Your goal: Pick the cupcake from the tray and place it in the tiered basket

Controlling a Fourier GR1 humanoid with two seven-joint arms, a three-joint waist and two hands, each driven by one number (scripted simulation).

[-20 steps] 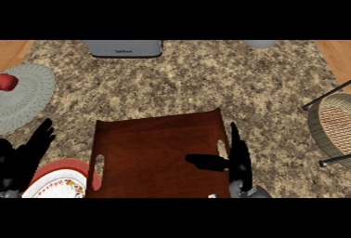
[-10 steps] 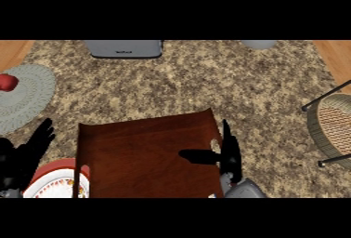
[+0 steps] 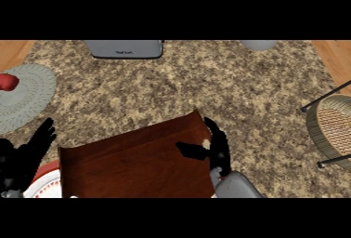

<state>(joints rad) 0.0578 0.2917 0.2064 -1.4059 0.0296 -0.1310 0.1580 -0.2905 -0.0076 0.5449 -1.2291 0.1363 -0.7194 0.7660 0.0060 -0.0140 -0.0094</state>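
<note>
The brown wooden tray lies skewed in the lower middle, its far right corner raised toward the counter's centre. No cupcake shows on its top. My right hand stands along the tray's right edge, fingers straight and thumb reaching over the wood. My left hand rests open at the lower left, fingers up, just left of the tray. The tiered basket, wicker in a black wire frame, is cut off by the right edge.
A red-rimmed white plate peeks out under the tray's left side. A grey-green round mat with a red item lies at far left. A grey toaster and a grey bowl stand at the back.
The tray has turned counter-clockwise and slid left, its far left corner coming nearer. My right hand moved left and slightly forward with its edge. The left hand stayed put.
</note>
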